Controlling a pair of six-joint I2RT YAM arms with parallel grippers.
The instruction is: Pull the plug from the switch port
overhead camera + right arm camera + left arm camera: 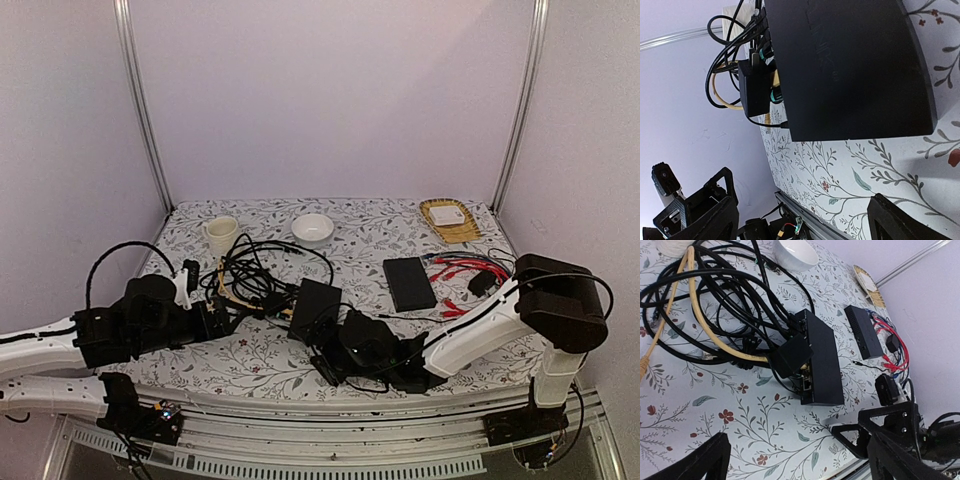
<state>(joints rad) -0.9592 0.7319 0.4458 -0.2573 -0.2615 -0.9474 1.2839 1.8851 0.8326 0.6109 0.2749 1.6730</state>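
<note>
The flat matte-black rectangular switch lies on the floral-clothed bench, about midway across and a little toward the near edge. Its port edge faces left, and several cable plugs sit in that row. A small black block-shaped adapter rests against the same edge. I cannot tell which port each plug occupies. From there a tangle of black cables and one yellow cable spread out to the left and far side.

The left tool is released, its two fingers spread wide with only cloth between them. It sits left of the switch beside the cable tangle, facing the port edge but apart from it. The right tool is also released, with its fingers wide and nothing between them. It sits at the near-right side of the switch, close to that edge without touching it.

To the right of the switch lies a second, similar black box, with red and black leads just beside it. Along the far side stand a cream mug and a white bowl. In the far right corner a woven yellow tray holds a small white item.
</note>
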